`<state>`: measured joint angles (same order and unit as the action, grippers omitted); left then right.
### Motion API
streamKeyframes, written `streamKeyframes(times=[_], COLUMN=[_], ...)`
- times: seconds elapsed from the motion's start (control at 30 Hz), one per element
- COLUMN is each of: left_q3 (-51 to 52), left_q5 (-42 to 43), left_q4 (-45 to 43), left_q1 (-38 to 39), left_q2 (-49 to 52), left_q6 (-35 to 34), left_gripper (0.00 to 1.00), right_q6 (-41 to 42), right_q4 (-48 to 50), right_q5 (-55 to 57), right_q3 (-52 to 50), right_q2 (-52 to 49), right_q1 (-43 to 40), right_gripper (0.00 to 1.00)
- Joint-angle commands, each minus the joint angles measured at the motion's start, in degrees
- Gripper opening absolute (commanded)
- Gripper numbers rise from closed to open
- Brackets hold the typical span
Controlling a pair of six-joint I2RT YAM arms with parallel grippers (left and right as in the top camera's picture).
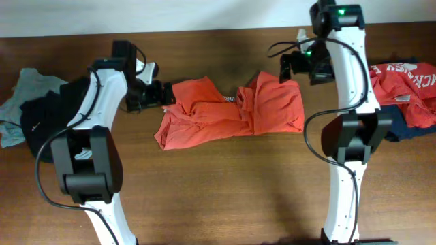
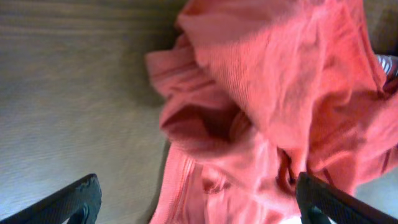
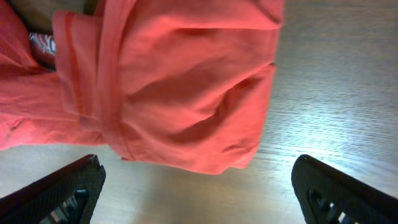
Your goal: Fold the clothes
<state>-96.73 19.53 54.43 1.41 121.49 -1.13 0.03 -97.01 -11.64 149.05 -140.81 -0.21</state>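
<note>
The orange-red T-shirt (image 1: 231, 112) lies crumpled in the middle of the wooden table. My left gripper (image 1: 165, 94) is open at the shirt's left edge; in the left wrist view the shirt (image 2: 273, 106) fills the space between the two spread fingers (image 2: 199, 202). My right gripper (image 1: 297, 67) is open and empty just past the shirt's top right corner; in the right wrist view the shirt (image 3: 174, 81) lies ahead of the fingers (image 3: 199, 190), with bare wood between them.
A pile of black (image 1: 44, 116) and pale grey-blue (image 1: 20, 95) clothes lies at the left edge. A red garment with white lettering (image 1: 405, 82) on navy cloth (image 1: 415, 119) lies at the right edge. The table's back edge (image 1: 204, 30) meets a white wall.
</note>
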Motion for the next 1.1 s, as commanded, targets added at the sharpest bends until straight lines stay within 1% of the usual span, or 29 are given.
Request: streamKeyframes(times=[0.0, 0.07, 0.1, 0.2, 0.3, 0.37, 0.6, 0.63, 0.73, 0.77, 0.8, 0.87, 0.9, 0.97, 1.0, 1.07], left_q3=[5.46, 8.04, 10.08, 11.17, 12.02, 12.37, 12.37, 12.37, 12.37, 12.37, 12.37, 12.37, 12.37, 12.37, 12.37, 12.37], left_q5=[3.82, 3.82, 3.87, 4.31, 7.04, 8.33, 8.31, 8.31, 8.11, 8.09, 8.09, 7.54, 6.58, 3.58, 2.89, 2.69], left_q4=[-3.89, -6.82, -9.64, -11.80, -14.01, -14.84, -15.50, -15.91, -16.83, -17.07, -17.18, -17.20, -17.16, -16.87, -16.65, -16.11], left_q1=[-0.24, -0.24, -0.24, -0.17, 0.11, 0.70, 4.74, 5.53, 7.26, 7.78, 8.04, 8.35, 8.33, 7.85, 7.39, 6.10], left_q2=[0.00, 0.00, 0.00, 0.02, 0.02, 0.02, 0.59, 0.63, 0.63, 0.63, 0.63, 0.63, 0.63, 0.63, 0.63, 0.63], left_q6=[1.40, 1.36, 1.11, 0.26, 0.26, 0.28, 0.28, 0.26, 0.26, 0.28, 0.26, 0.09, -0.76, -3.34, -4.00, -4.07], left_gripper=[0.99, 0.99, 0.99, 0.99, 0.99, 0.99, 0.99, 0.98, 0.91, 0.84, 0.79, 0.59, 0.48, 0.20, 0.11, 0.01], right_q6=[-1.31, -1.31, -1.31, -1.31, -1.25, -1.25, -1.27, -1.25, -1.27, -1.27, -1.27, -1.27, -1.27, -1.27, -1.27, -1.27], right_q4=[-0.33, -0.33, -0.33, -0.33, -0.33, -0.33, -0.33, -0.33, -0.33, -0.35, -0.33, -0.33, -0.35, -0.33, -0.35, -0.33], right_q5=[-0.39, -0.37, -0.37, -0.35, -0.39, -0.90, -7.32, -7.74, -8.13, -8.15, -8.13, -8.11, -8.13, -8.11, -8.11, -8.09], right_q3=[1.07, 1.07, 1.07, 1.09, 1.09, 1.09, 1.09, 1.07, 1.07, 1.07, 1.07, 1.07, 1.07, 1.07, 1.07, 1.07], right_q2=[1.29, 1.73, 2.43, 2.97, 3.48, 3.54, 3.54, 3.54, 3.54, 3.54, 3.54, 3.54, 3.54, 3.54, 3.54, 3.54], right_q1=[-2.95, -4.28, -6.03, -7.78, -10.47, -12.22, -17.99, -18.58, -19.56, -19.71, -19.71, -19.69, -19.69, -19.69, -19.69, -19.69], right_gripper=[0.99, 0.99, 0.99, 0.99, 0.99, 0.99, 0.99, 0.99, 0.99, 0.99, 0.99, 0.99, 0.99, 0.99, 0.99, 0.99])
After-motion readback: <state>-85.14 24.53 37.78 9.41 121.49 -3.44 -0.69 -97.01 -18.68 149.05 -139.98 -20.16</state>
